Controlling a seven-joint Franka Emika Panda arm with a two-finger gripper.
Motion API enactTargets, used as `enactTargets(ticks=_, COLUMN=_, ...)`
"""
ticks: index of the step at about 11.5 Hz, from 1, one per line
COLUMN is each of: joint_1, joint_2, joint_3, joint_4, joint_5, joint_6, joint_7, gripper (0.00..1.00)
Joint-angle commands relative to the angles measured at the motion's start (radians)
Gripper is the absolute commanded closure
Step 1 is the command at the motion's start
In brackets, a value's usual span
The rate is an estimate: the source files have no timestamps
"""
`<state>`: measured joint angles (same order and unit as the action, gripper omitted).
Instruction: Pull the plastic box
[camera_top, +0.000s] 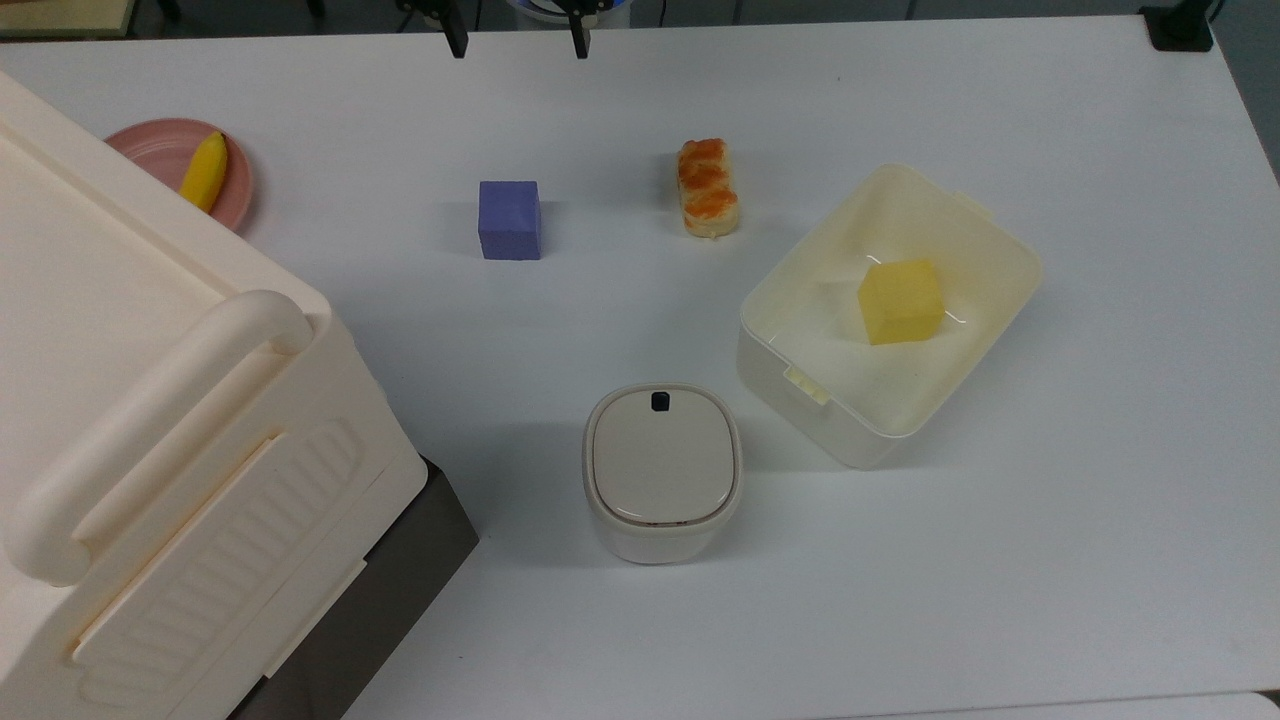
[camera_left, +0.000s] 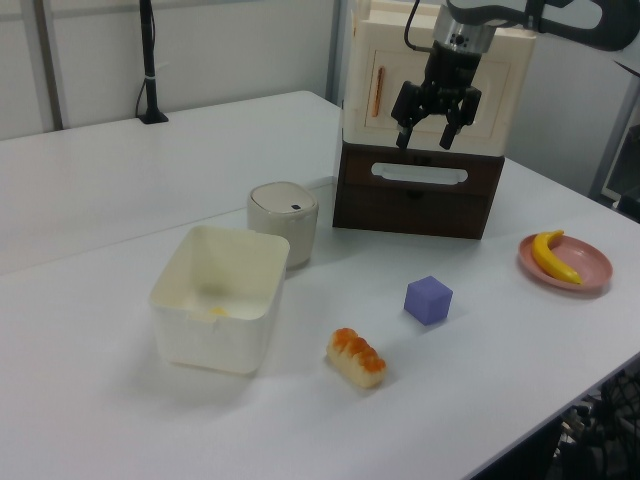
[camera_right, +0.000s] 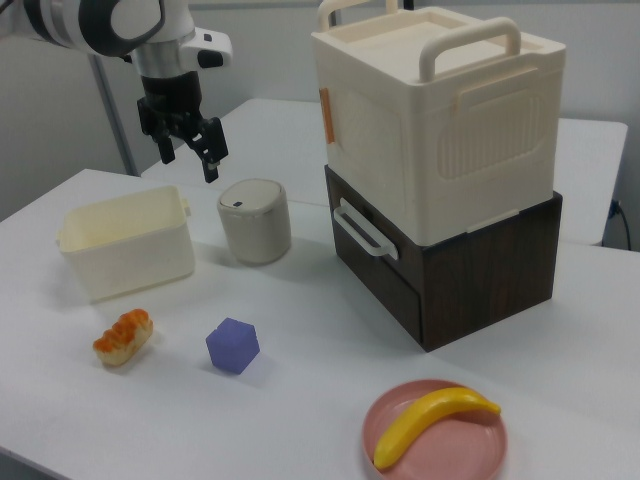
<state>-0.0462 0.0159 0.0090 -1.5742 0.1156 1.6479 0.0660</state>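
The plastic box (camera_top: 900, 390) is a cream-white open tub on the white table at the top view's right, with a yellow cube (camera_top: 900, 301) inside it. The box also shows in the left view (camera_left: 210, 340) and in the right view (camera_right: 130, 255). My gripper (camera_top: 517, 40) is open and holds nothing, its two dark fingers spread at the top view's upper edge. It hangs high above the table and far from the box. In the left view the gripper (camera_left: 425, 138) is in front of the cream case. In the right view the gripper (camera_right: 190, 165) hangs above and behind the box.
A purple cube (camera_top: 510, 220) and a bread roll (camera_top: 708, 188) lie mid-table. A small container with a beige lid (camera_top: 662, 470) stands near the box. A large cream case (camera_top: 150, 400) sits on a dark brown drawer unit (camera_right: 470, 260). A pink plate (camera_top: 150, 150) holds a banana (camera_top: 204, 170).
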Motion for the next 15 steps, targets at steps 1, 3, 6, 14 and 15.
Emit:
enactTargets(ticks=1, joint_1=0.008, joint_2=-0.007, joint_3=-0.004, joint_4=-0.003, joint_5=0.026, joint_6=-0.014, joint_7=-0.003, gripper=0.0)
enactTargets(ticks=3, joint_1=0.009, joint_2=-0.007, joint_3=-0.003, joint_4=-0.004, joint_5=0.026, joint_6=-0.013, joint_7=-0.006, gripper=0.0)
enactTargets(ticks=6, joint_1=0.011, joint_2=-0.007, joint_3=-0.001, joint_4=-0.006, joint_5=0.026, joint_6=-0.011, joint_7=-0.012, gripper=0.0)
enactTargets(ticks=14, joint_1=0.019, joint_2=0.001, joint_3=0.002, joint_4=-0.007, joint_5=0.022, joint_6=0.007, joint_7=-0.015, gripper=0.0)
enactTargets(ticks=15, joint_1=0.019, joint_2=0.001, joint_3=0.002, joint_4=-0.016, joint_5=0.022, joint_6=0.019, joint_7=-0.015, gripper=0.0)
